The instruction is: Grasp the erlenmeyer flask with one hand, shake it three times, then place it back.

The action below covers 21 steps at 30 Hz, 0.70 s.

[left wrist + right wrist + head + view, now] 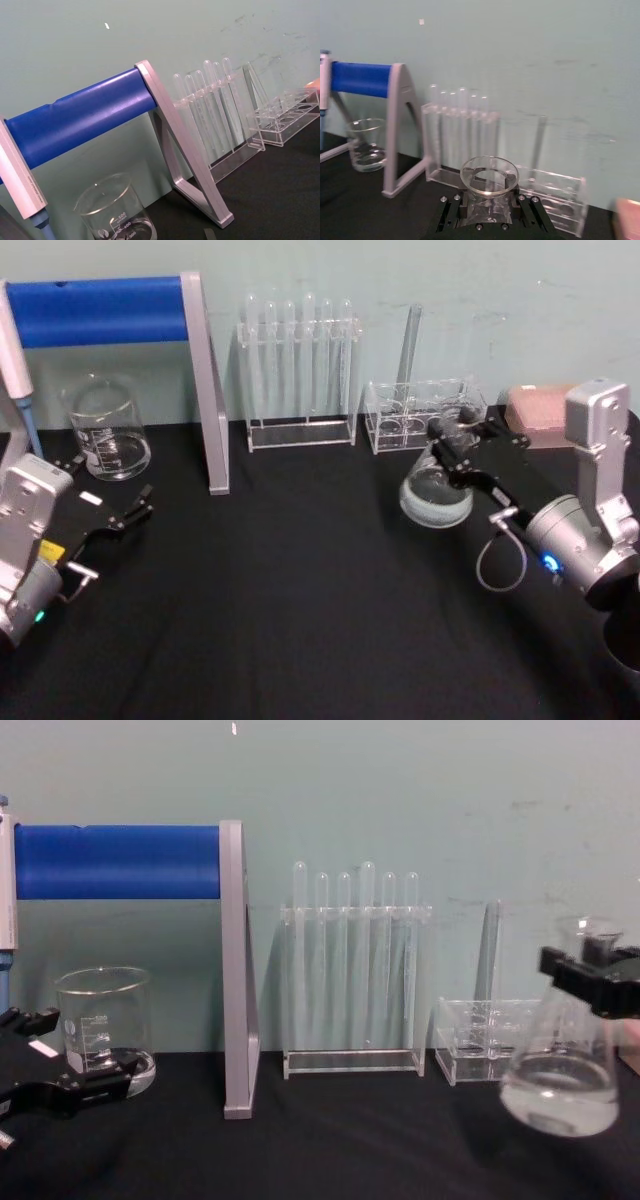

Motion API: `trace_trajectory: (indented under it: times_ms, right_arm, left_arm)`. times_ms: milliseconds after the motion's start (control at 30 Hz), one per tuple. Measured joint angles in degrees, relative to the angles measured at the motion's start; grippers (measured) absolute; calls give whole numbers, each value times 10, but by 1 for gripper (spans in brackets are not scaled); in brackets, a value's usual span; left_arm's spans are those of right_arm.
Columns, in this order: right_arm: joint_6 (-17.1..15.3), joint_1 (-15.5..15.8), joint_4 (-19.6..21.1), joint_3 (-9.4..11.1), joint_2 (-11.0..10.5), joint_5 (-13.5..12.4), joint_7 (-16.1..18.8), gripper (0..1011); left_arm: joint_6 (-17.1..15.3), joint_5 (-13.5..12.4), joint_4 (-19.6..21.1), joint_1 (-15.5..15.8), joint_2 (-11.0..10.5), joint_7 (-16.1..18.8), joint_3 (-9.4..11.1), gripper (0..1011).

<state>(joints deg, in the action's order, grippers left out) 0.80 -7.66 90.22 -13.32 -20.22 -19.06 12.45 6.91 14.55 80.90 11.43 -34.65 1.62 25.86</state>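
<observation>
In the head view, we see the black right gripper (455, 448) closed on the narrow neck of the clear glass conical erlenmeyer flask (436, 495), which hangs tilted in front of the low clear plastic rack (405, 410). The black left gripper (110, 495) is parked at the left of the black table (300, 590), fingers spread and empty.

The left wrist view looks past the straight-walled glass beaker (117, 215) and the blue-barred metal stand (80, 117).

In the right wrist view, the flask's flared rim (489, 175) shows just above the jaws, which grip the neck from both sides.

In the chest view, the flask's base is off the table, with a little clear liquid in it.

We judge the grasp and lift done. We cannot tell how many shakes are complete, and setting the flask back is still to do.
</observation>
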Motion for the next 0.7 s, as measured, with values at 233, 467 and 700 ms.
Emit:
trace_trajectory:
  times_ms: [233,467,700]
  right_arm:
    - [-3,5,-2,25,8,5,-11,456]
    - [-7,6,-2,30,16,14,-4,456]
    - [-14,4,0,14,23,24,21,456]
  left_arm:
    - [0,0,0,0,0,0,0,1001]
    - [0,0,0,0,0,0,0,1001]
    - [0,0,0,0,0,0,0,1001]
